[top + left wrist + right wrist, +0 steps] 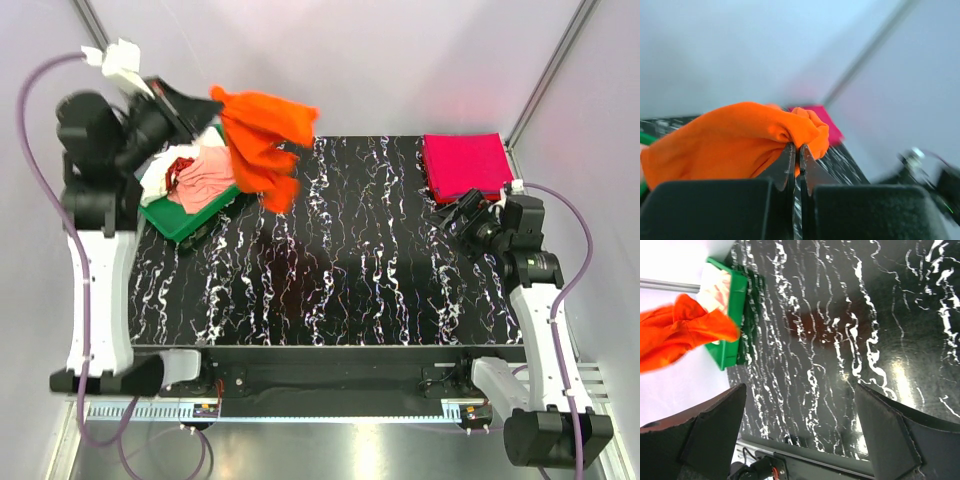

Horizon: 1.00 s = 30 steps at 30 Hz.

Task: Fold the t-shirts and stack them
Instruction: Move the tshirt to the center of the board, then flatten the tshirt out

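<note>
Left pincer (796,148) clamped on orange t-shirt (730,140), cloth dangling beside green tray (178,225)

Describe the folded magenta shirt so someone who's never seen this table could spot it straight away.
Start at the black marbled table and go to its far right corner, beyond the right gripper. The magenta t-shirt lies there as a flat square, the only folded one: the orange t-shirt hangs bunched from the left gripper, and a pale pink t-shirt is heaped in the green tray.
</note>
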Each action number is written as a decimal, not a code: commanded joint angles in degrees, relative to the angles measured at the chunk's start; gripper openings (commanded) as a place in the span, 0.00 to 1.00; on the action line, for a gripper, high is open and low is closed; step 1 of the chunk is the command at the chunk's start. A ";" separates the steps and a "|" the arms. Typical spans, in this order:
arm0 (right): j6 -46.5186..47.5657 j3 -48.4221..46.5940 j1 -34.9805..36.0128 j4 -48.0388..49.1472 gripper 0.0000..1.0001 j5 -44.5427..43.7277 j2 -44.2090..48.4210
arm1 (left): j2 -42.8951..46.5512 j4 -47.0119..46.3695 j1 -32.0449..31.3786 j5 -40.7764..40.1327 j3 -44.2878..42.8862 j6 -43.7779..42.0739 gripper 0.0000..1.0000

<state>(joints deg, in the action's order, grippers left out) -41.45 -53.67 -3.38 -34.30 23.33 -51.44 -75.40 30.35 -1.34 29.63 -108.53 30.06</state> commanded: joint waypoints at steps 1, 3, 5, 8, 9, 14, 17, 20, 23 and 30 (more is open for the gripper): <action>2.95 -1.97 -0.05 -0.94 0.95 -1.62 -1.64 | 3.47 -8.10 -5.22 9.49 17.48 5.89 0.00; 3.31 -1.88 -0.14 -2.51 0.94 -2.58 -2.52 | 5.77 -8.55 -8.31 6.69 25.70 5.01 0.00; 3.22 -1.79 -0.14 -4.09 0.93 -5.39 -4.01 | 7.71 -8.55 -12.44 4.31 37.39 3.43 0.00; 1.56 -0.39 -0.14 -4.19 0.91 -9.16 -5.16 | 7.72 -7.41 -13.51 -2.45 49.88 3.07 0.27; 1.03 0.14 -0.14 -4.19 0.91 -10.40 -5.60 | 7.55 -6.97 -13.34 -5.95 52.08 2.98 0.35; -1.61 3.48 0.56 -2.53 0.88 -14.72 -7.97 | 9.91 -5.04 -18.76 -16.06 56.50 -1.93 0.53; -4.06 4.98 4.75 0.45 0.84 -14.45 -11.30 | 9.13 -3.19 -27.55 -25.48 52.82 -3.34 0.57; -7.40 6.29 9.25 4.31 0.82 -16.12 -14.91 | 3.87 -3.19 -37.13 -29.00 49.04 -3.26 0.57; -8.47 7.61 12.16 8.36 0.79 -12.97 -19.38 | -7.52 -3.45 -45.66 -32.34 44.38 -3.87 0.59; -4.95 8.67 12.25 8.91 0.76 -15.15 -17.66 | -26.17 -3.45 -52.80 -34.81 29.99 -5.54 0.59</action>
<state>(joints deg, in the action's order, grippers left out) -47.29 -45.06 8.73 -28.36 10.68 -71.92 -97.43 27.40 -54.02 -1.13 -71.83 25.80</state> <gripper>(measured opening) 0.767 0.595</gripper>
